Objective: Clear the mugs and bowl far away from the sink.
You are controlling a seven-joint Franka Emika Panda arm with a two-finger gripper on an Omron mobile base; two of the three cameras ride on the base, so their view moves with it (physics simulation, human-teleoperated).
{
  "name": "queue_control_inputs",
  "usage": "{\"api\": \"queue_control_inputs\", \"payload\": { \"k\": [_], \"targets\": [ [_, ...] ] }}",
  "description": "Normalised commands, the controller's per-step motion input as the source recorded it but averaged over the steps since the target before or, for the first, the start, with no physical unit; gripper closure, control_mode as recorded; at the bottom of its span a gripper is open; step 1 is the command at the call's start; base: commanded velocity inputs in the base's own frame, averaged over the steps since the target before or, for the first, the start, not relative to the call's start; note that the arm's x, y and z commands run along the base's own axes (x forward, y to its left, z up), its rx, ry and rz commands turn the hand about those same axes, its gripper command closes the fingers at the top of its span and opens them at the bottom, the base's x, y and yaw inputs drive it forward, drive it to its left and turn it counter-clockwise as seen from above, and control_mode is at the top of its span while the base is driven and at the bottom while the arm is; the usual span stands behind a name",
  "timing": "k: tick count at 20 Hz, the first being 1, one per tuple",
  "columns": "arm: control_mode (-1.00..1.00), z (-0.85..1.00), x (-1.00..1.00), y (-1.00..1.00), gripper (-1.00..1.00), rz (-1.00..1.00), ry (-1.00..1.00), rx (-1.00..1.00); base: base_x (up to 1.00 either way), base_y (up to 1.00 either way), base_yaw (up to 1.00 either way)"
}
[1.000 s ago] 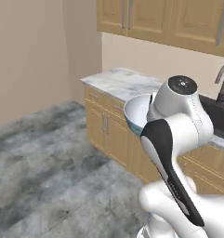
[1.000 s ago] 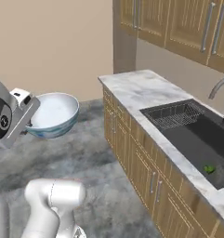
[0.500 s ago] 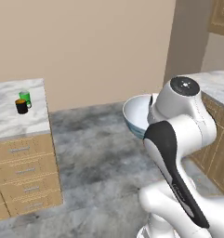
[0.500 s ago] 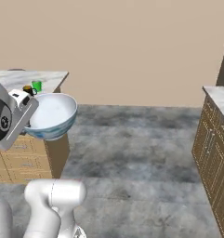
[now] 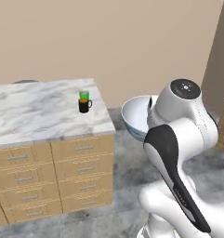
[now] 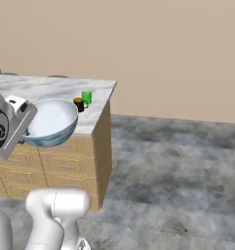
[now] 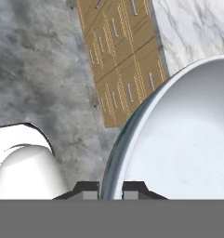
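A: Where's the bowl (image 6: 49, 122) right now?

B: Up in the air, carried by the arm. In the right base view it hangs beside the white hand, in front of the bench (image 6: 36, 88) with the marble top, its whitish inside facing up and a little toward the camera. In the left base view the bowl (image 5: 134, 116) peeks out from behind the arm's big white joint, just off the corner of the bench (image 5: 34, 111), over the grey floor (image 5: 127, 158).

A: And the claw?

B: In the hand view the claw (image 7: 110, 189) is clenched on the bowl's rim (image 7: 114, 158): one dark fingertip (image 7: 88, 188) sits on the outside of the rim, the other on the inside, with the thin edge running up between them. The pale inside of the bowl spreads across the right of that view.

A: Any mugs about?

B: On the bench top, near its corner, a small black mug (image 5: 84, 105) with an orange top and a handle, and a green cup (image 5: 84, 95) just behind it, touching or nearly so; I can't tell which. The right base view shows the same pair, black mug (image 6: 79, 104) and green cup (image 6: 87, 97), just past the bowl's rim.

A: What's under the bench top?

B: Wooden drawers (image 5: 48, 176) with small metal handles. They also show in the hand view, drawers (image 7: 118, 60) below the marble edge.
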Motion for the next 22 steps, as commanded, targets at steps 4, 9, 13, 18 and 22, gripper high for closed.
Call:
{"api": "queue_control_inputs", "payload": {
  "k": [4, 9, 13, 18, 22],
  "targets": [
    [1.0, 0.0, 0.0, 0.0, 1.0, 0.0, 0.0, 0.0, 0.52, 1.0, 0.04],
    [1.0, 0.0, 0.0, 0.0, 1.0, 0.0, 0.0, 0.0, 0.62, 1.0, -0.01],
    [1.0, 0.0, 0.0, 0.0, 1.0, 0.0, 0.0, 0.0, 0.79, 1.0, -0.05],
    [1.0, 0.0, 0.0, 0.0, 1.0, 0.0, 0.0, 0.0, 0.6, 0.55, -0.02],
    [1.0, 0.0, 0.0, 0.0, 1.0, 0.0, 0.0, 0.0, 0.43, 0.1, -0.07]
  ]
}}
